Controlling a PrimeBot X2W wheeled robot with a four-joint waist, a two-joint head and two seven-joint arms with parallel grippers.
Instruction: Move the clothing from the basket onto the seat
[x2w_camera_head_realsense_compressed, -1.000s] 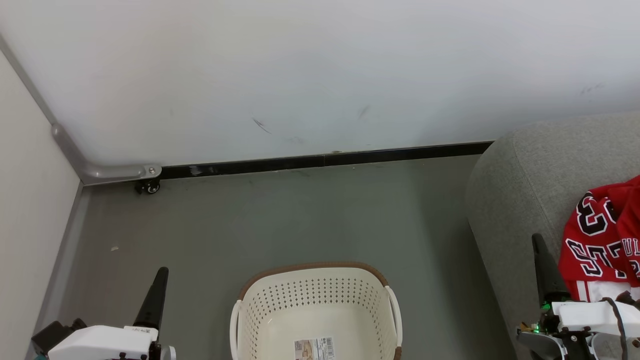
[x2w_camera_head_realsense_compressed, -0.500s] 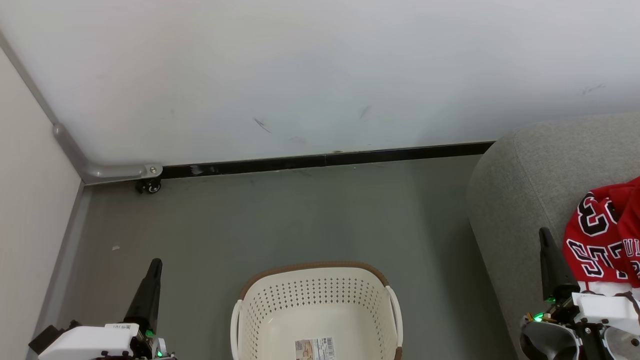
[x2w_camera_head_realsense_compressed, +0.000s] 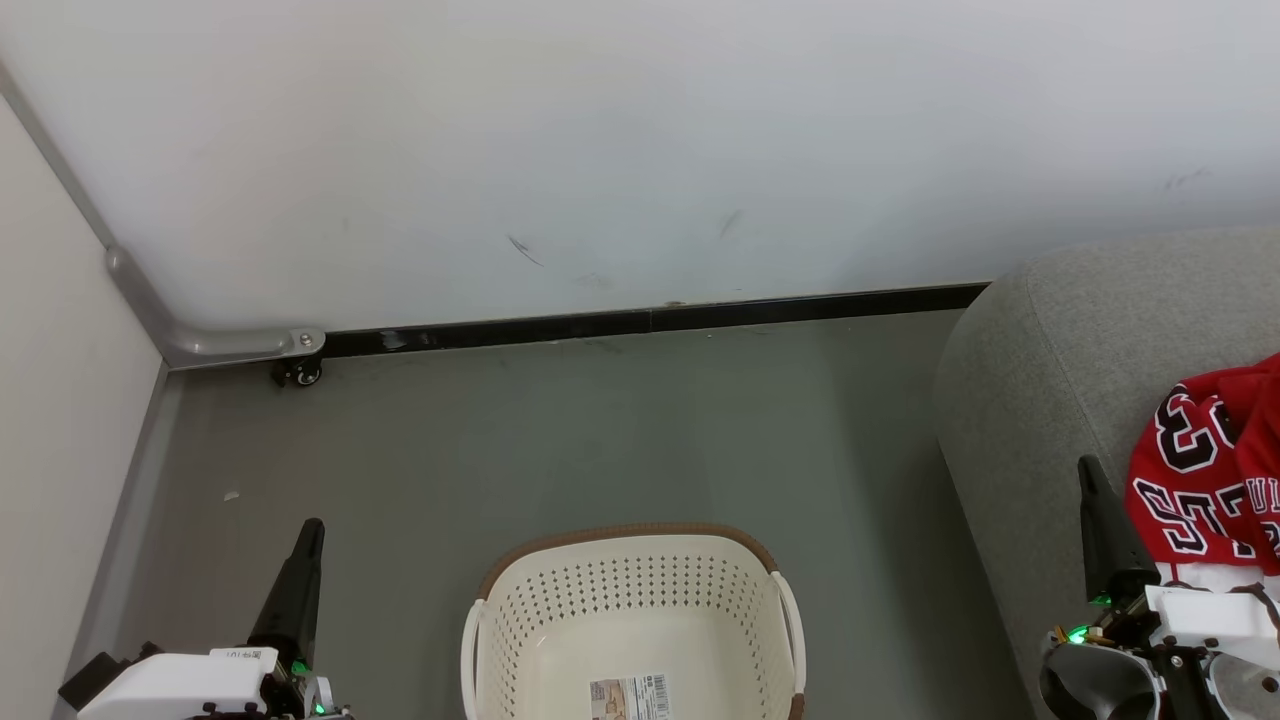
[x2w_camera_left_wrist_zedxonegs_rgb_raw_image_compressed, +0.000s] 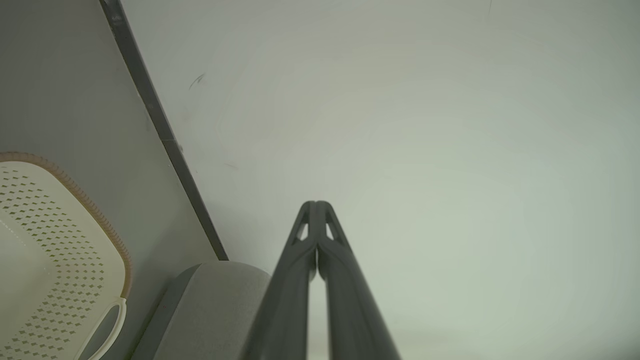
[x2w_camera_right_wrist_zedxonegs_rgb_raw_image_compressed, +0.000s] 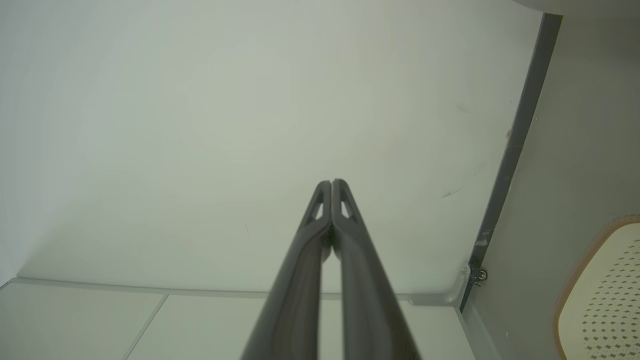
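Head view, red clothing (x2w_camera_head_realsense_compressed: 1205, 470) crumpled on seat (x2w_camera_head_realsense_compressed: 1040, 390), basket (x2w_camera_head_realsense_compressed: 630, 590) opening upward

Our left gripper (x2w_camera_head_realsense_compressed: 311, 530) sits low left in head view, fingers (x2w_camera_left_wrist_zedxonegs_rgb_raw_image_compressed: 295, 285) shut tip to tip and pointing up. Our right gripper (x2w_camera_head_realsense_compressed: 1086, 468) sits low right, likewise: fingers (x2w_camera_right_wrist_zedxonegs_rgb_raw_image_compressed: 305, 285) pressed together, pointing up. White wrist housings sit below both.
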